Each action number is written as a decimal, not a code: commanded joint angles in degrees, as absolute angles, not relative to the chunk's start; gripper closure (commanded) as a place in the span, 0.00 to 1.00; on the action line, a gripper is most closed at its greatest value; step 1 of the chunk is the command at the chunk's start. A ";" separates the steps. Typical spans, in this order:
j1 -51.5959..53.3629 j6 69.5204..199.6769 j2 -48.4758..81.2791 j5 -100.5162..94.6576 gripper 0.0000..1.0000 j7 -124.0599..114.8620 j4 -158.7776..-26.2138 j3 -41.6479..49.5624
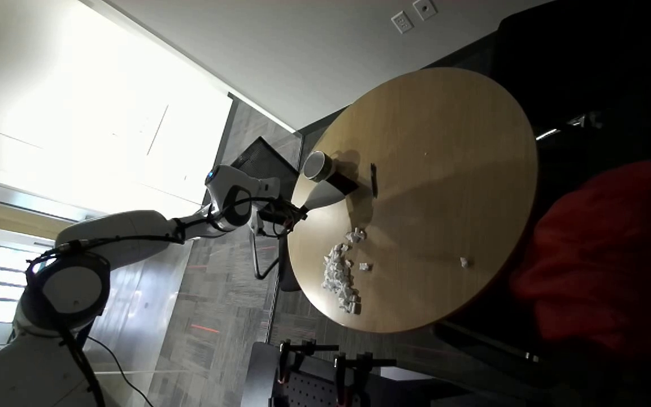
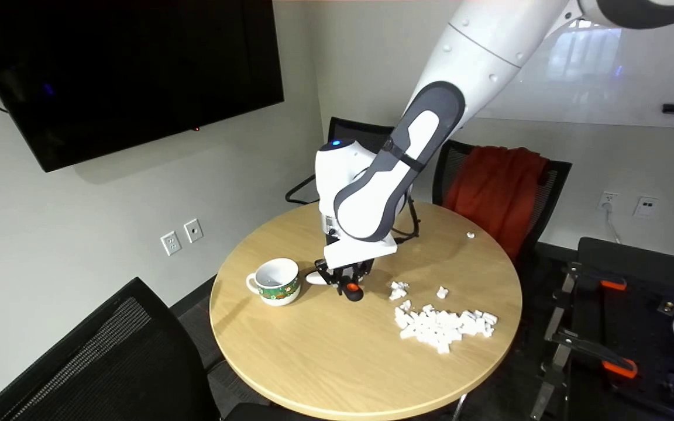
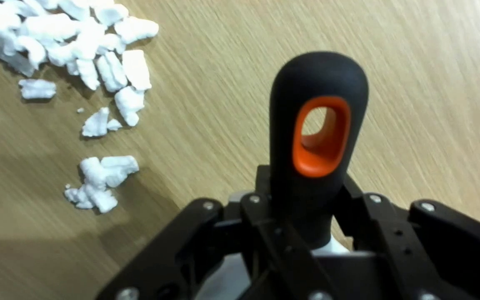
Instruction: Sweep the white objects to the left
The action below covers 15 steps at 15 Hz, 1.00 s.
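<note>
**Loose heap plus stragglers, and a grip that's making sense**

So the small chunky white bits (image 2: 439, 324) are mostly lying in one loose heap on the round light-wood bench (image 2: 313, 356), near its edge. A little white clump (image 2: 398, 289) is sitting just off the heap, a lone white bit (image 2: 442, 292) is lying near that, and a white stray (image 2: 470, 235) is resting well apart, close to the rim. I'm guessing those are needing herding too.

The black jointed fingers (image 3: 261, 216) are pinching tight around the hand tool with a rounded black handle and orange-lined hole (image 3: 306, 196). The holed end is sticking out free, probably so the pale head (image 2: 316, 278) is doing the pushing; can't tell if it's touching the bench.

Tool's sitting between the heap and the upright white mug with a green patterned band (image 2: 275, 295). If "left" is meaning mug-wards, I'd be worrying about a bump.
</note>
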<state>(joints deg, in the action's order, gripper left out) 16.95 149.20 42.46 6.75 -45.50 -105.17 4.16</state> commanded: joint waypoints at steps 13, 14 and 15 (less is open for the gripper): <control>19.46 148.76 58.96 6.55 0.23 -46.16 -89.48 2.83; 19.31 149.22 57.39 6.62 0.15 -45.63 -91.18 2.48; 19.27 149.79 55.35 6.73 0.08 -45.24 -93.39 2.17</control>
